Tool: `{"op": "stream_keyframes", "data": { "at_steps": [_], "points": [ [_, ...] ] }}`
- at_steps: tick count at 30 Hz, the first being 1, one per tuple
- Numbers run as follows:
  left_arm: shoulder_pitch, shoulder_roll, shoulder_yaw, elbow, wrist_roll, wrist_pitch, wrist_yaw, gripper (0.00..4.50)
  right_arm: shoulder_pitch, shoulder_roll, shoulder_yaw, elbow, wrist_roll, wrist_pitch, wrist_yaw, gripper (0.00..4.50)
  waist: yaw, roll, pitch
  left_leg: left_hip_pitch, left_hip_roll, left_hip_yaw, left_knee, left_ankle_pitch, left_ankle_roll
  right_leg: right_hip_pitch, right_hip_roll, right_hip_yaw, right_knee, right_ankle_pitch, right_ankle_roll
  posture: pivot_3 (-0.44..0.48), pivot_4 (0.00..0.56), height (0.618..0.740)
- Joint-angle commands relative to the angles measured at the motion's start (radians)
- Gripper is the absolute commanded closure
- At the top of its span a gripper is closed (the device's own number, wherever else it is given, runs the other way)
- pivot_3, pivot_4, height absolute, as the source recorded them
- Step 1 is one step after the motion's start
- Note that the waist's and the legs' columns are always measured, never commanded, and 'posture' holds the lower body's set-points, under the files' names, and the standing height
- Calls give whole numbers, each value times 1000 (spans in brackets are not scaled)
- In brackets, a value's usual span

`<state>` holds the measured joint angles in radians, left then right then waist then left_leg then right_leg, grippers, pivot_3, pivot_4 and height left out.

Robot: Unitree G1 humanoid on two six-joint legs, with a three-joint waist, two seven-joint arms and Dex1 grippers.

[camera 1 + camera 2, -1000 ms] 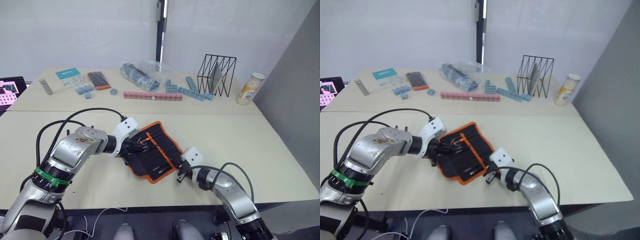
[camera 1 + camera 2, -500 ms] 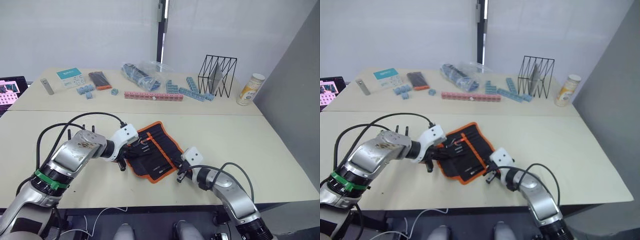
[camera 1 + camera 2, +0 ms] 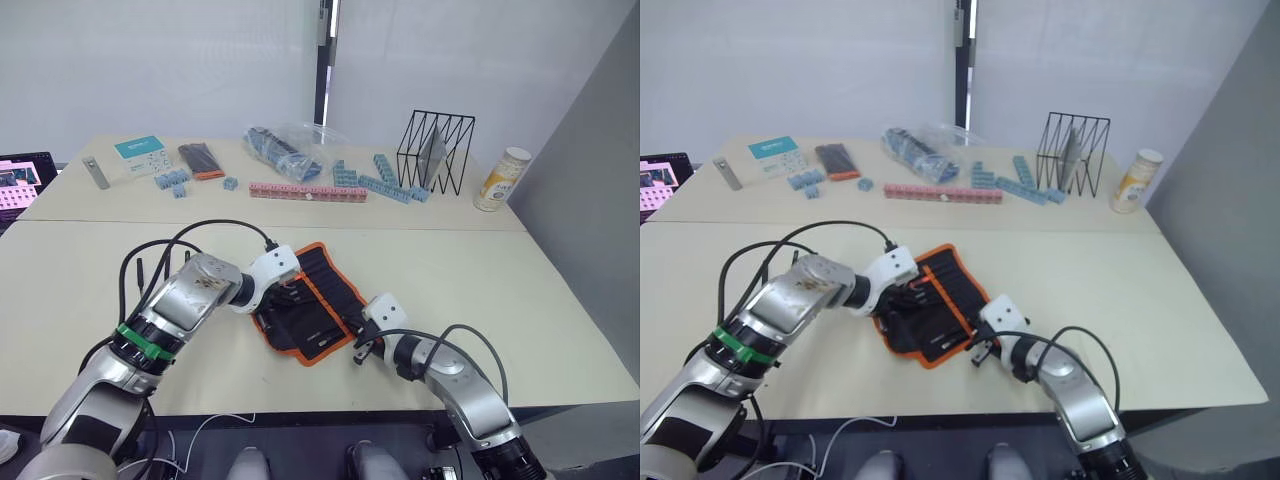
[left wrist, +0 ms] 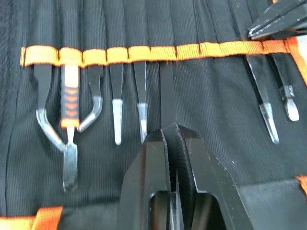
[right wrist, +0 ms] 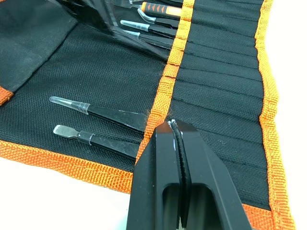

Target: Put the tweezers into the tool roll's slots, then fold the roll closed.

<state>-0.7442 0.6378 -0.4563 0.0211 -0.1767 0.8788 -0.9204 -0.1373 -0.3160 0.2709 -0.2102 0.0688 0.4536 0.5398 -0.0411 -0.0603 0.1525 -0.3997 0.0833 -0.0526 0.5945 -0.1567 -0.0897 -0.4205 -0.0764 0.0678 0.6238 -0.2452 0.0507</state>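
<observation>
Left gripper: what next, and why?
Probably open the left gripper and draw back. It is shut on a tweezer already under the orange stripe, beside the other seated tools in the roll.

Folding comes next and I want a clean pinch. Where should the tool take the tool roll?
Probably the orange-bound long edge of the tool roll, on the side away from the bare tips of the tweezers. Approach from outside, low over the table. The roll lies flat, and that thin border is free of anything.
</observation>
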Motion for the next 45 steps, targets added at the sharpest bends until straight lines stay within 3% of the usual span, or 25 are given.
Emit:
{"op": "stream_keyframes", "data": {
  "at_steps": [1, 11, 21, 29, 34, 40, 45],
  "points": [
    [-34, -39, -20, 36, 46, -54, 7, 4486, 69, -14, 73, 109, -32, 125, 1, 4500, 0, 0, -1, 0, 0, 0, 0, 0, 0, 0, 0, 0, 0, 0, 0, 0, 150, 706],
    [-53, -163, -44, 217, 144, -205, 8, 4486, 77, -19, 76, 92, -29, 134, 0, 4500, 2, 3, -6, 0, 0, 0, 2, 0, 0, 1, 0, 0, 0, 0, 0, 0, 150, 706],
    [-32, -170, -20, 233, 183, -236, -3, 4486, 89, -22, 80, 79, -26, 136, 1, 4500, 4, 5, -8, 0, 0, 0, 2, 0, 0, 1, 0, 0, 0, 0, 0, 0, 150, 706],
    [-2, -58, 80, 12, 130, -132, -49, 1799, 85, -26, 78, 92, -29, 129, -1, 4500, -6, 7, -7, -4, 0, 0, 2, 0, 1, 1, 0, 0, 1, 0, 0, 0, 150, 706],
    [83, 43, 276, -202, -11, 12, -77, 103, 80, -29, 77, 97, -30, 130, -1, 4500, -6, 8, -6, -5, 0, -1, 1, -1, 3, -1, 1, 0, 3, 0, 0, 0, 150, 706],
    [384, 59, 609, -285, -65, -63, 61, 45, 69, -33, 75, 115, -32, 117, 3, 4500, -8, 10, -5, -1, 1, 0, 0, -2, 5, -1, 1, 0, 3, 0, 0, 0, 150, 706],
    [681, -22, 882, -395, -99, -136, 187, 45, 63, -40, 73, 123, -30, 107, 13, 4500, -3, 5, -3, 1, 1, 1, -1, -4, 6, -1, 0, 0, 0, 0, 0, 0, 150, 706]
  ]
}}
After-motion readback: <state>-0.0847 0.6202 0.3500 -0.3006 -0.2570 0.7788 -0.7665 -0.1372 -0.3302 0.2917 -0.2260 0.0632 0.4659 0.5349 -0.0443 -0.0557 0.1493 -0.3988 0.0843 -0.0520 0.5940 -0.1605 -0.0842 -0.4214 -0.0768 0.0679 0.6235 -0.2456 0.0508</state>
